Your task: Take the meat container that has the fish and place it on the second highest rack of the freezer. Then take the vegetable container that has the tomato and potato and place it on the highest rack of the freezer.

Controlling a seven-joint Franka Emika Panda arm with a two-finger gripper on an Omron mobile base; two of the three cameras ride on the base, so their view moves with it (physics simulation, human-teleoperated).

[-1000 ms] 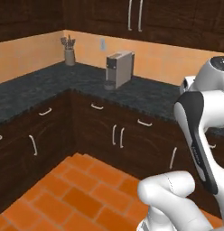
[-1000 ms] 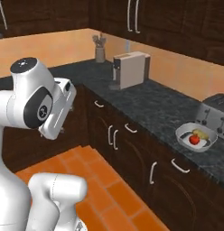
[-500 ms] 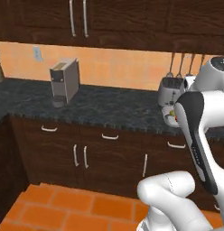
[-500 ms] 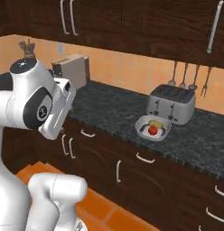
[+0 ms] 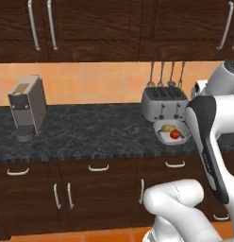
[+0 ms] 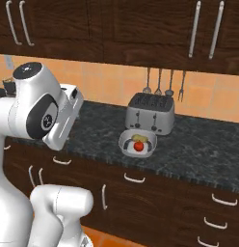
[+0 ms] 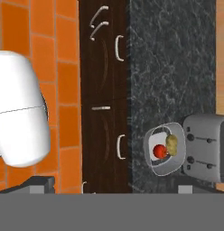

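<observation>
Nearest the base, the white arm is folded high with its hand tucked back, well short of the dark speckled stone counter [image 5: 90, 132]. That looks like a travelling posture rather than a reach. The gripper's jaws stand wide apart and carry nothing.

Below the counter edge run dark wooden cabinet doors [image 6: 155, 198] with pale curved handles. On the counter, just in front of the silver four-slot toaster [image 6: 150, 112], sits the shallow white vegetable container [image 6: 137, 143] holding a red tomato [image 6: 139, 145] and a yellowish potato [image 7: 171, 144]; it lies near the front edge, probably within easy reach once the base closes in. Farther along stands a grey coffee machine [image 5: 27, 108].
</observation>
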